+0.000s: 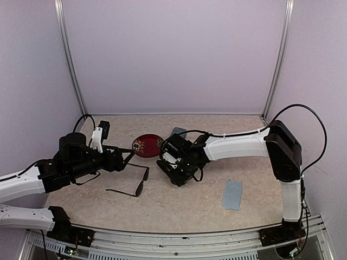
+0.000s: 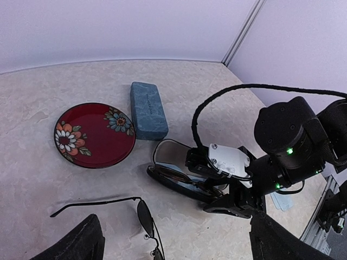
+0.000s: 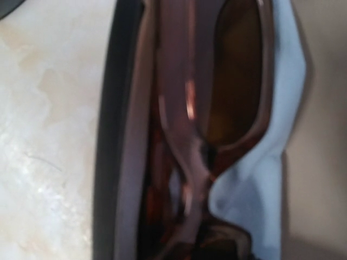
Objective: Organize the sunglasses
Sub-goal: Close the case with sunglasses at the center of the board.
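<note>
The thin black-framed sunglasses lie unfolded on the table, just in front of my left gripper; in the left wrist view these sunglasses sit between its wide-open fingers. The reddish-brown sunglasses lie folded inside the open black oval case on a pale blue cloth. My right gripper is pressed down into that case, right at the reddish-brown pair. Its fingertips are hidden, so its hold is unclear.
A red flowered plate sits behind the thin pair. The closed blue-grey rectangular case lies at the back, past the plate. A blue cloth rests at the front right. Walls enclose the table on three sides.
</note>
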